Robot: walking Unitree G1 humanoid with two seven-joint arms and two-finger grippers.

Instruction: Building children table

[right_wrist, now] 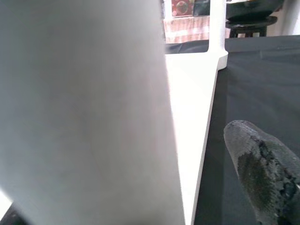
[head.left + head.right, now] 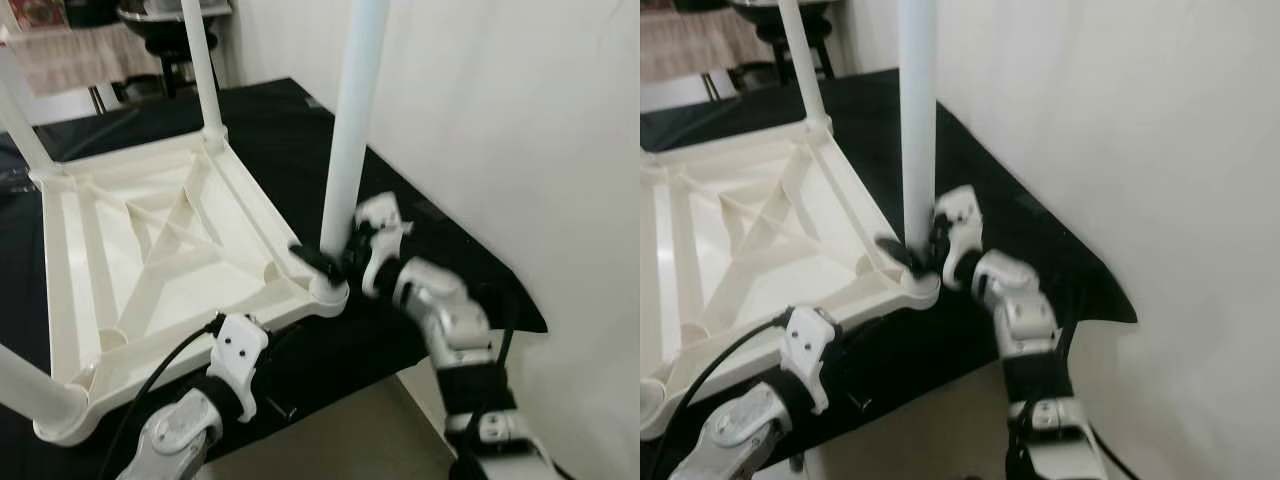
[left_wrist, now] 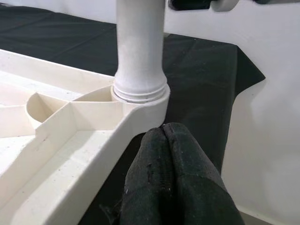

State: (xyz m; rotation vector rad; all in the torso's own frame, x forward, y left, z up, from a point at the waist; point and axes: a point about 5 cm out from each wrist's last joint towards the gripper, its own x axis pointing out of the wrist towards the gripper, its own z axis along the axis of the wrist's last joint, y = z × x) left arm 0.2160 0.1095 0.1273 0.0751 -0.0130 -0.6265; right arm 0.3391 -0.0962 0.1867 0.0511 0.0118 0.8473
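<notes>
Nearly finished: the upturned tabletop lies on the black cloth, four legs standing; my right gripper is open around the near leg, left gripper pressed together beside its socket.

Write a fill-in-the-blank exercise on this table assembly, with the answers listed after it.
1. The white tabletop lies upside down on a ____ cloth.
2. The right gripper is open around the near-right leg close to its ____ end.
3. The left gripper has its fingers ____.
4. The near-right leg stands in a ____ socket of the tabletop.

Answers: black; lower; shut; corner
</notes>
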